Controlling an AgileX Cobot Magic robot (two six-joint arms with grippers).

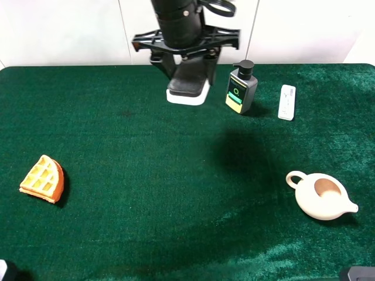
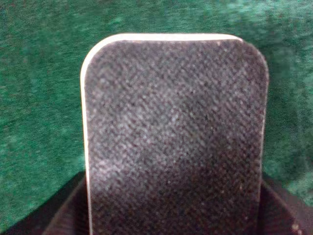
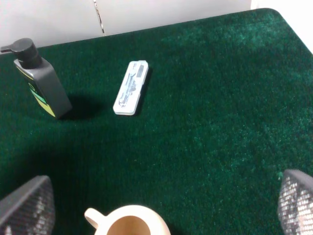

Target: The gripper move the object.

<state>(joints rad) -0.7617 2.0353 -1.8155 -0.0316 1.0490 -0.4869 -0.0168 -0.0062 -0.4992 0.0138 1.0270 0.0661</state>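
Note:
The object [image 1: 187, 88], a flat block with a black felt top on a white base, is held up over the back middle of the green table. It fills the left wrist view [image 2: 173, 122]. My left gripper [image 1: 187, 73] hangs straight over it on its thick black arm. In the left wrist view its dark fingers [image 2: 63, 215] sit against both long edges of the block, so it looks shut on it. The block is off the cloth. My right gripper [image 3: 166, 200] is open and empty on the near side of the teapot.
A dark pump bottle [image 1: 241, 88] stands right of the block, with a white test strip [image 1: 286, 102] beyond it. A cream teapot [image 1: 321, 196] sits at front right and a waffle piece [image 1: 42, 178] at left. The green cloth [image 1: 146, 175] covers the table.

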